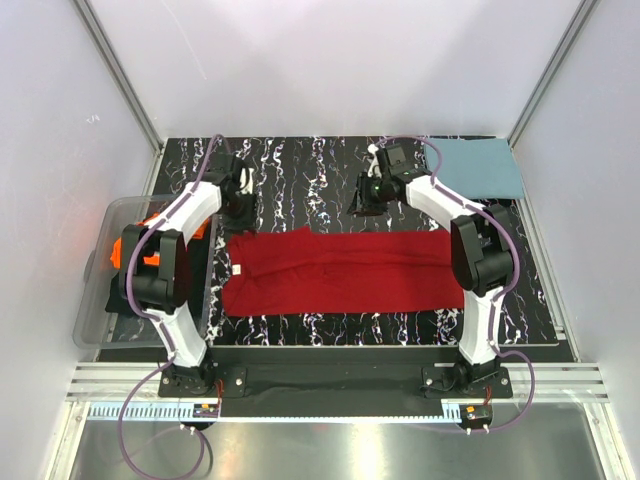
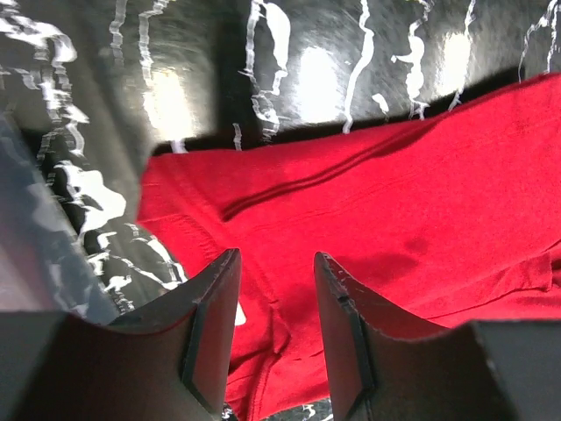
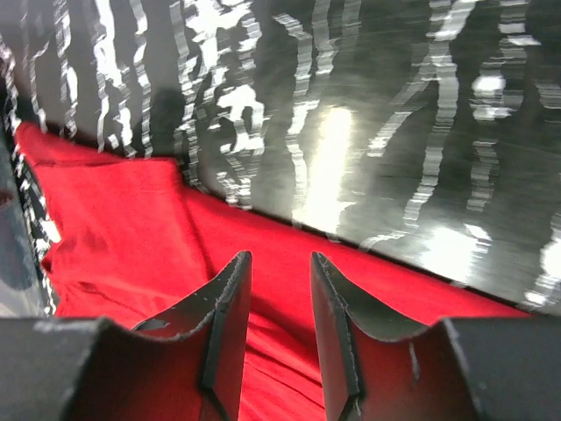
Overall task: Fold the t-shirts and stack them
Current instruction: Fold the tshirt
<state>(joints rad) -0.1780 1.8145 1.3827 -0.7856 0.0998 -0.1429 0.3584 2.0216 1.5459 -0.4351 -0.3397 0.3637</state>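
The left gripper hangs just above the left end of the deep red t-shirt. Its two fingers are apart, with nothing between them. The right gripper hangs over the shirt's far edge nearer the right end, and its fingers are also parted and empty. Both sit at the far side of the shirt, seen from the arm bases.

The red shirt lies flat in the middle of the black, white-veined bench. It forms a long, narrow band, apparently already folded lengthwise. Its long axis runs left to right, parallel to the near edge of the bench. A small white label shows near the left end, so the neck probably points left.

The dusty teal-blue t-shirt rests as a neat, flat rectangle at the far right corner of the bench and looks finished. The bright orange t-shirt sits bunched in a clear plastic bin off the left edge, partly hidden by the left arm.

By this judgement, one shirt is done, the red one is partway folded, and the orange one is not yet begun. Nothing is stacked.
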